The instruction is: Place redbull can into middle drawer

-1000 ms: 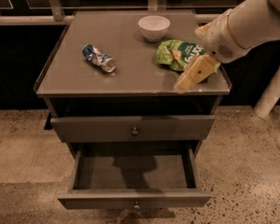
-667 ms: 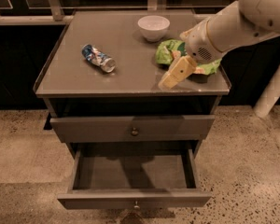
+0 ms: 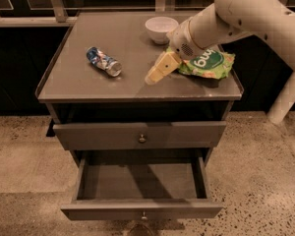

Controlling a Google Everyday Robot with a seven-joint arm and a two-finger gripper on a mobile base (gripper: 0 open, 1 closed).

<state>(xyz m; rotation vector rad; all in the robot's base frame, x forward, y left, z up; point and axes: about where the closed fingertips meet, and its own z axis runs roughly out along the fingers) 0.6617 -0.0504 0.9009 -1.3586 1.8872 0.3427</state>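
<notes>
The redbull can (image 3: 104,62) lies on its side on the left part of the grey cabinet top, its silver end pointing front-right. My gripper (image 3: 152,75) hangs just above the tabletop near its middle, to the right of the can and apart from it, holding nothing that I can see. The middle drawer (image 3: 142,181) is pulled out below, its flat grey floor bare and a small knob (image 3: 143,215) at the centre of its front.
A white bowl (image 3: 161,28) stands at the back of the cabinet top (image 3: 78,80). A green snack bag (image 3: 209,63) lies on the right, partly under my arm. The top drawer (image 3: 142,134) is shut. A white post (image 3: 285,100) stands on the speckled floor at the right.
My arm has swung left across the tabletop, from over the snack bag at the right edge to near the middle, closer to the can. The can has not moved.
</notes>
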